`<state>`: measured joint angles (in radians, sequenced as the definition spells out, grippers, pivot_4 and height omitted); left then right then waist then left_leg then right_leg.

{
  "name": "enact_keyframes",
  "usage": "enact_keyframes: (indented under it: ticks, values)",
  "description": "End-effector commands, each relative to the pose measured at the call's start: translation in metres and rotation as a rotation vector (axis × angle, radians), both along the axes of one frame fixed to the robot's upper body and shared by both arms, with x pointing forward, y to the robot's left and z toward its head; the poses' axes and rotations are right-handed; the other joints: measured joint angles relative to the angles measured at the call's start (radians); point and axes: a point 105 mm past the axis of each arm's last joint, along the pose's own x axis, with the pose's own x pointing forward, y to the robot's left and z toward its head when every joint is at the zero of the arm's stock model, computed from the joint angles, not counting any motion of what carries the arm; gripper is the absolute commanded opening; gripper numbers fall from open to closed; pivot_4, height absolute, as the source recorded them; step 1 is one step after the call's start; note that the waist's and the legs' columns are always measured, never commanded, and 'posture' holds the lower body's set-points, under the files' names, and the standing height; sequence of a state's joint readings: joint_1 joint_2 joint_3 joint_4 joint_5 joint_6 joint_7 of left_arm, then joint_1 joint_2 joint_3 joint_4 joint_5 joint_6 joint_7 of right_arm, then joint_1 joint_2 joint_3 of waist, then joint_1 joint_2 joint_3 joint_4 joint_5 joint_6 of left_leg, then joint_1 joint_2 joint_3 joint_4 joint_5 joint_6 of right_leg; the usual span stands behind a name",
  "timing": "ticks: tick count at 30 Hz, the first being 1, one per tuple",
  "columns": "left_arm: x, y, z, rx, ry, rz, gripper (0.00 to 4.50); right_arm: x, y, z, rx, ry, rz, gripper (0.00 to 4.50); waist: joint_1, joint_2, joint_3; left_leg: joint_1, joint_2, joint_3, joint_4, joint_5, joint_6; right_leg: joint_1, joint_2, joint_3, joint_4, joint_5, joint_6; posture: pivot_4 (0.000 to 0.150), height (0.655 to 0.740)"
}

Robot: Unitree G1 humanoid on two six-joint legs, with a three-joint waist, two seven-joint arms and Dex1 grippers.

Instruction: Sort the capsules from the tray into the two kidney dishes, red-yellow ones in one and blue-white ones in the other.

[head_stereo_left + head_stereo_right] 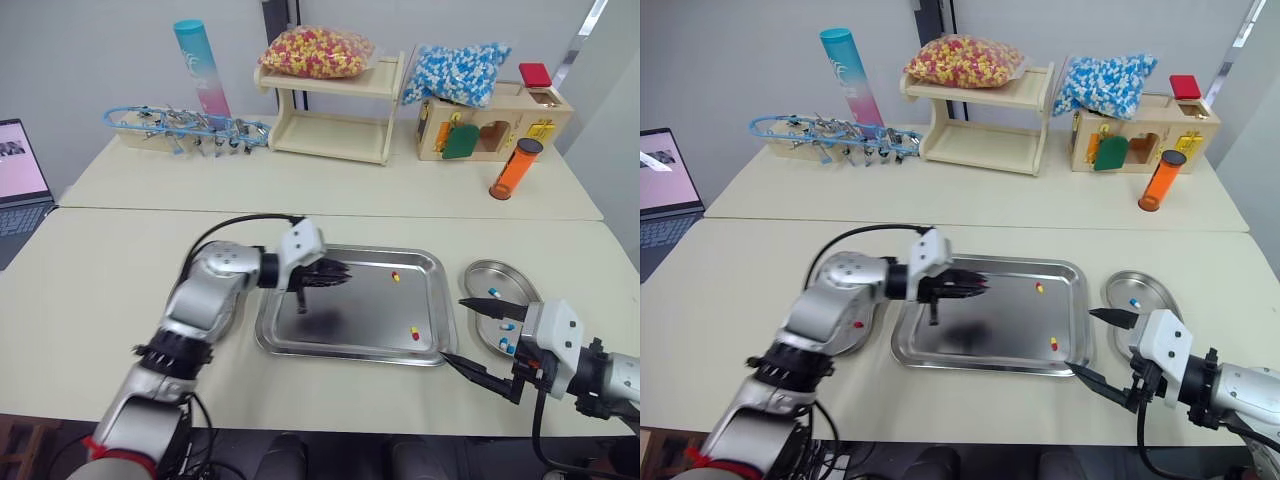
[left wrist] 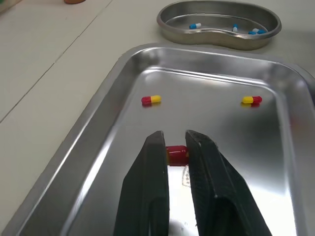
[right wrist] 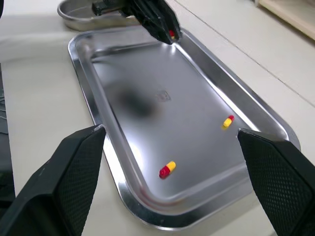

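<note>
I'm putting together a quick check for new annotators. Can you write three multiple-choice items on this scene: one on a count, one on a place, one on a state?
1. How many red-yellow capsules lie loose in the tray?
A) none
B) two
C) five

2. Where do the loose blue-white capsules lie?
A) in the kidney dish on the robot's right
B) in the tray
C) in the left gripper

3. What state is the left gripper in?
A) open and empty
B) shut on a blue-white capsule
C) shut on a red-yellow capsule

Answers:
1 B: two lie on the tray floor, apart from each other.
2 A: several lie in that dish, none in the tray.
3 C: a red-yellow capsule sits pinched between its fingertips.
</note>
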<state>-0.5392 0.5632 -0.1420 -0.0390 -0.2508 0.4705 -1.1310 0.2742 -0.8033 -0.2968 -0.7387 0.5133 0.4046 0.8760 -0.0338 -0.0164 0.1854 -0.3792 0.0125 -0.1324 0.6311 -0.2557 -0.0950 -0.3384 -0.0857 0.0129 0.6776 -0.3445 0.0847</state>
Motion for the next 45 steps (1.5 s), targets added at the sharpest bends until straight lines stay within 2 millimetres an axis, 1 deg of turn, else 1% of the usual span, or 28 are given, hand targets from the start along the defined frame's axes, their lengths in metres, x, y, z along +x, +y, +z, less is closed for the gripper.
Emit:
enact_keyframes:
  ticks: [1, 3, 6, 8, 10, 12, 15, 20, 22, 26, 27, 31, 32, 33, 36, 39, 41, 45]
  values:
    - [-0.006, 0.034, 0.027, -0.065, 0.003, 0.137, 0.23, -0.003, 0.012, 0.012, 0.01, -0.023, 0.075, 4.5, 0.001, 0.0, 0.0, 0.0, 0.0, 0.0, 0.0, 0.0, 0.0, 0.0, 0.0, 0.0, 0.0, 0.0, 0.0, 0.15, 0.74]
    - [-0.005, 0.066, 0.029, -0.068, 0.025, 0.273, 0.23, -0.002, 0.018, 0.016, 0.019, -0.024, 0.111, 4.5, 0.0, 0.0, 0.0, 0.0, 0.0, 0.0, 0.0, 0.0, 0.0, 0.0, 0.0, 0.0, 0.0, 0.0, 0.0, 0.15, 0.74]
    - [-0.006, 0.108, 0.023, -0.032, 0.037, 0.445, 0.23, -0.003, 0.029, 0.022, 0.032, -0.021, 0.169, 4.5, 0.0, 0.0, 0.0, 0.0, 0.0, 0.0, -0.001, 0.0, 0.0, 0.0, 0.0, -0.001, 0.0, 0.0, 0.0, 0.15, 0.74]
    - [-0.009, 0.13, 0.018, -0.017, 0.044, 0.538, 0.23, -0.003, 0.034, 0.026, 0.036, -0.017, 0.203, 4.5, 0.001, 0.0, 0.0, 0.0, 0.0, 0.0, -0.001, 0.0, 0.0, 0.0, 0.0, 0.0, 0.0, 0.0, 0.0, 0.15, 0.74]
    - [-0.011, 0.147, 0.012, -0.017, 0.055, 0.621, 0.23, -0.003, 0.038, 0.028, 0.038, -0.013, 0.235, 4.5, 0.002, 0.0, 0.0, 0.0, 0.0, 0.0, -0.001, 0.0, 0.0, -0.001, 0.0, 0.0, 0.0, 0.0, 0.0, 0.15, 0.74]
    - [-0.012, 0.157, 0.006, -0.019, 0.055, 0.682, 0.23, -0.002, 0.041, 0.029, 0.04, -0.008, 0.261, 4.5, 0.005, -0.001, 0.001, 0.0, 0.0, 0.0, -0.001, 0.0, 0.0, -0.001, 0.0, -0.001, 0.0, 0.0, 0.0, 0.15, 0.74]
    - [-0.01, 0.164, 0.0, -0.026, 0.048, 0.747, 0.22, -0.004, 0.043, 0.029, 0.034, 0.013, 0.299, 4.5, 0.009, -0.001, 0.001, -0.001, 0.0, -0.001, -0.001, 0.0, 0.0, -0.002, 0.0, -0.001, 0.0, 0.0, 0.0, 0.15, 0.74]
    - [-0.013, 0.165, -0.007, -0.076, 0.07, 0.793, 0.22, -0.006, 0.045, 0.026, 0.018, 0.035, 0.338, 4.5, 0.004, -0.001, 0.001, -0.002, 0.0, 0.0, -0.001, 0.0, 0.0, -0.003, 0.0, -0.001, 0.0, 0.0, 0.0, 0.15, 0.74]
    - [-0.017, 0.166, -0.007, -0.102, 0.089, 0.793, 0.94, -0.005, 0.044, 0.026, 0.016, 0.035, 0.339, 4.5, 0.0, -0.001, 0.001, -0.002, 0.0, 0.0, -0.001, 0.0, 0.0, -0.004, 0.0, 0.0, 0.001, 0.0, 0.0, 0.15, 0.74]
    - [-0.021, 0.172, -0.003, -0.107, 0.082, 0.805, 2.14, -0.004, 0.044, 0.025, 0.014, 0.036, 0.34, 4.5, 0.001, -0.001, 0.001, -0.002, 0.0, 0.0, -0.001, 0.0, 0.0, -0.004, 0.0, 0.0, 0.002, 0.0, 0.0, 0.15, 0.74]
    - [-0.021, 0.174, -0.001, -0.109, 0.077, 0.809, 2.5, -0.003, 0.043, 0.025, 0.014, 0.036, 0.339, 4.5, 0.001, -0.001, 0.001, -0.002, 0.0, 0.0, -0.001, 0.0, 0.0, -0.004, 0.0, 0.0, 0.002, 0.0, 0.0, 0.15, 0.74]
    - [-0.026, 0.18, 0.013, -0.173, 0.054, 0.82, 3.8, -0.001, 0.043, 0.024, 0.017, 0.031, 0.335, 4.5, 0.002, -0.001, 0.001, -0.002, 0.0, 0.0, -0.001, 0.0, 0.0, -0.004, 0.0, 0.0, 0.001, 0.0, 0.0, 0.15, 0.74]
    - [-0.029, 0.182, 0.016, -0.19, 0.052, 0.815, 4.06, -0.001, 0.043, 0.024, 0.017, 0.029, 0.335, 4.5, 0.002, -0.001, 0.001, -0.002, 0.0, 0.0, -0.001, 0.0, 0.0, -0.004, 0.0, 0.0, 0.001, 0.0, 0.0, 0.15, 0.74]
    - [-0.032, 0.184, 0.019, -0.201, 0.05, 0.815, 4.41, -0.001, 0.043, 0.024, 0.018, 0.027, 0.335, 4.5, 0.001, -0.001, 0.001, -0.002, 0.0, 0.0, -0.001, 0.0, 0.0, -0.004, 0.0, 0.0, 0.001, 0.0, 0.0, 0.15, 0.74]
    - [-0.04, 0.197, 0.029, -0.223, 0.024, 0.843, 4.41, 0.0, 0.043, 0.024, 0.02, 0.013, 0.328, 4.5, 0.0, -0.001, 0.001, -0.002, 0.0, 0.001, -0.001, 0.0, 0.0, -0.005, 0.0, 0.001, 0.001, 0.0, 0.0, 0.15, 0.74]
    - [-0.047, 0.217, 0.035, -0.216, -0.03, 0.909, 4.41, 0.002, 0.042, 0.024, 0.024, -0.004, 0.309, 4.5, 0.001, -0.001, 0.001, -0.002, 0.0, 0.001, -0.001, 0.0, 0.0, -0.005, 0.0, 0.001, 0.001, 0.0, 0.0, 0.15, 0.74]
    - [-0.051, 0.227, 0.035, -0.211, -0.05, 0.948, 4.41, 0.004, 0.04, 0.024, 0.024, -0.013, 0.297, 4.5, 0.002, -0.001, 0.001, -0.002, 0.0, 0.001, -0.001, 0.0, 0.0, -0.005, 0.0, 0.001, 0.001, 0.0, 0.0, 0.15, 0.74]
    - [-0.057, 0.24, 0.032, -0.196, -0.088, 1.005, 4.41, 0.007, 0.037, 0.023, 0.022, -0.027, 0.269, 4.5, 0.002, -0.001, 0.001, -0.002, 0.0, 0.001, -0.001, 0.0, 0.0, -0.005, 0.0, 0.001, 0.001, 0.0, 0.0, 0.15, 0.74]
